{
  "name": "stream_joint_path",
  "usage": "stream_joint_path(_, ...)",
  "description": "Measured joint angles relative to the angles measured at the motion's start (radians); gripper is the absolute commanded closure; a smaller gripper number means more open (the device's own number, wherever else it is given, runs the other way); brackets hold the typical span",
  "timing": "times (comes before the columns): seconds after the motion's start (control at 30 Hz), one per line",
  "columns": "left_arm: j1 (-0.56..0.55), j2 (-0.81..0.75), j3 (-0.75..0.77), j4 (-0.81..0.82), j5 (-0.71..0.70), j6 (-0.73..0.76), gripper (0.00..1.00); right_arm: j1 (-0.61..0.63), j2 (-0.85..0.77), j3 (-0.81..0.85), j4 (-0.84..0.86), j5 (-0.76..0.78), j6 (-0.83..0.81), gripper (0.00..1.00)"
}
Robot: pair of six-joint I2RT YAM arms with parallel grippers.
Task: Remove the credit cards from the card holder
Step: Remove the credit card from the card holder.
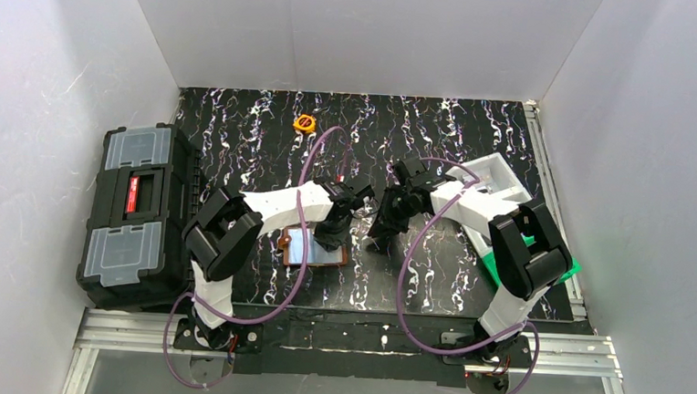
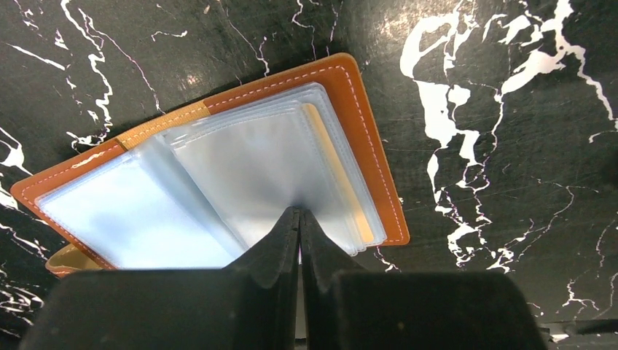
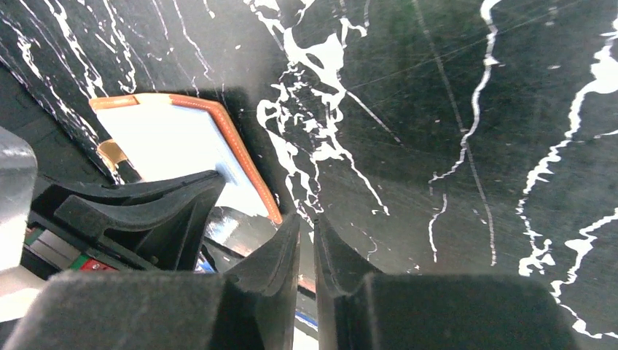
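Observation:
The brown card holder (image 1: 310, 248) lies open on the black marbled table, clear pockets up. In the left wrist view its leather rim (image 2: 364, 146) frames several fanned pocket leaves, and an orange-tan credit card (image 2: 339, 171) shows inside a right-hand pocket. My left gripper (image 1: 335, 233) is shut, its tips (image 2: 299, 211) on the middle clear leaf; I cannot tell whether they pinch it. My right gripper (image 1: 381, 236) hangs just right of the holder, jaws nearly closed (image 3: 307, 217) with nothing between them. The holder's edge (image 3: 240, 157) lies just left of it. A shiny dark flat surface behind its fingers is unclear.
A black toolbox (image 1: 134, 211) with grey lids stands at the left table edge. A small round orange object (image 1: 305, 122) lies at the back. A white tray (image 1: 492, 183) and a green bin (image 1: 555, 264) sit at the right. White walls enclose the table.

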Motion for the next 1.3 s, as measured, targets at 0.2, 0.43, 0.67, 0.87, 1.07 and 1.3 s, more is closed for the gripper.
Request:
stream_joint_path(0.2, 0.045, -0.032, -0.040, 0.042, 0.074, 0.003, 1.00, 0.043, 0.013, 0.002, 0.036, -0.044, -0.002, 0.79)
stream_joint_path(0.43, 0.097, -0.061, -0.079, 0.081, 0.155, 0.013, 1.00, 0.124, 0.093, 0.057, 0.058, -0.097, -0.010, 0.79)
stream_joint_path(0.67, 0.124, -0.076, -0.103, 0.107, 0.204, 0.017, 1.00, 0.167, 0.160, 0.114, 0.082, -0.134, -0.011, 0.81)
stream_joint_path(0.87, 0.143, -0.087, -0.121, 0.126, 0.236, 0.017, 1.00, 0.168, 0.205, 0.130, 0.093, -0.139, -0.011, 0.82)
stream_joint_path(1.07, 0.151, -0.094, -0.132, 0.137, 0.250, 0.017, 1.00, 0.169, 0.229, 0.147, 0.083, -0.147, -0.011, 0.83)
stream_joint_path(1.3, 0.165, -0.106, -0.147, 0.141, 0.253, 0.017, 1.00, 0.170, 0.256, 0.189, 0.043, -0.138, -0.012, 0.88)
